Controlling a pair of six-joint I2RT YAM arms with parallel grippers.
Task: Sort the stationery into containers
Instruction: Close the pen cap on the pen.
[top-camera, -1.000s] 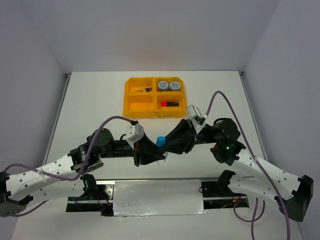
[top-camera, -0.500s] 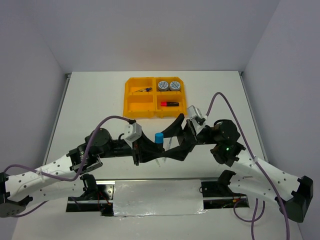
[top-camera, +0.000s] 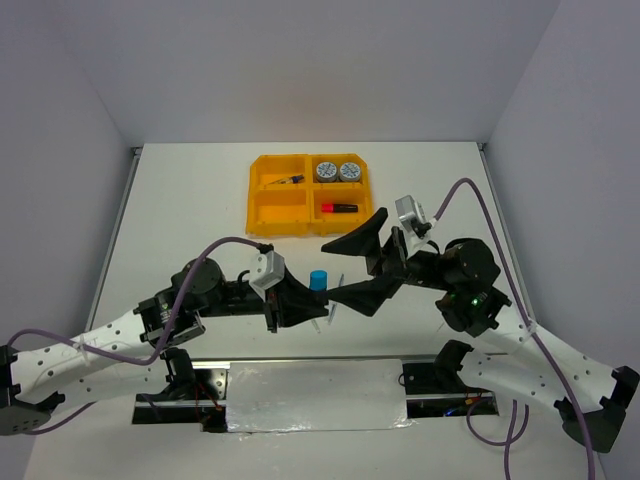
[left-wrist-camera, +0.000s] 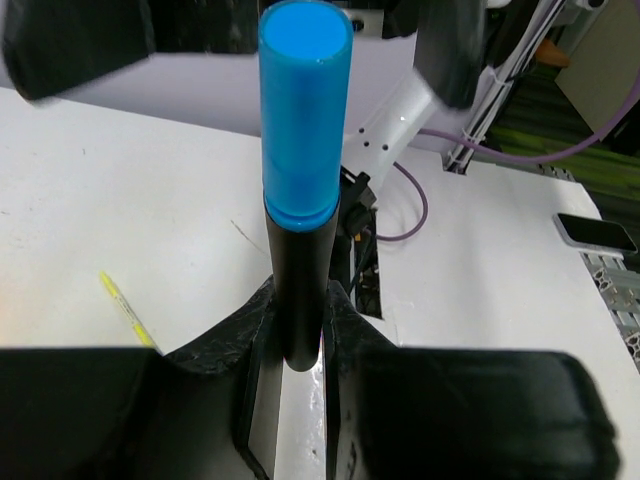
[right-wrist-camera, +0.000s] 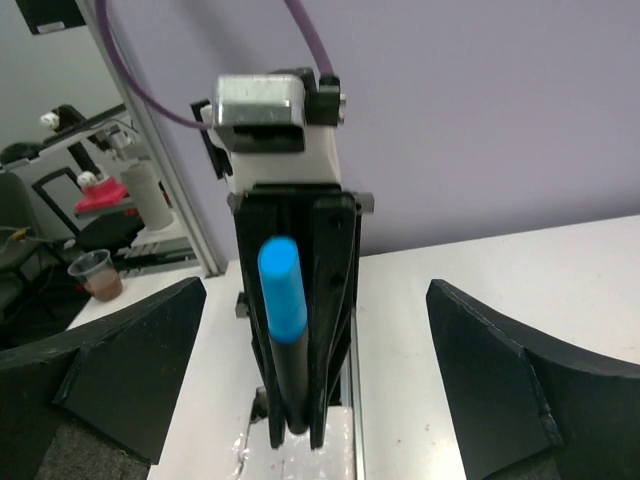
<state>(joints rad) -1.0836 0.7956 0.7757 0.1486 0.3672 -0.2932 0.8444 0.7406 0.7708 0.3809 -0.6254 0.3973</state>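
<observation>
A black highlighter with a blue cap (top-camera: 318, 279) stands upright in my left gripper (top-camera: 312, 300), whose jaws are shut on its black barrel (left-wrist-camera: 298, 300). My right gripper (top-camera: 332, 268) faces it from the right and is wide open, one finger (right-wrist-camera: 115, 370) on each side of the highlighter (right-wrist-camera: 283, 290) and neither touching it. The orange-yellow tray (top-camera: 262, 195) lies further back. Its far right compartment holds two tape rolls (top-camera: 326, 171). A red-capped highlighter (top-camera: 340, 208) lies in the near right one, and a thin dark item (top-camera: 288, 180) in the far left.
A thin yellow pen (left-wrist-camera: 125, 310) lies on the white table just right of my left gripper. A foil-covered strip (top-camera: 315, 395) runs between the arm bases at the near edge. Purple cables arc over both arms.
My right gripper has opened wide, let go of the blue-capped highlighter and drawn back to the right. The left gripper keeps hold of the highlighter, almost in place.
</observation>
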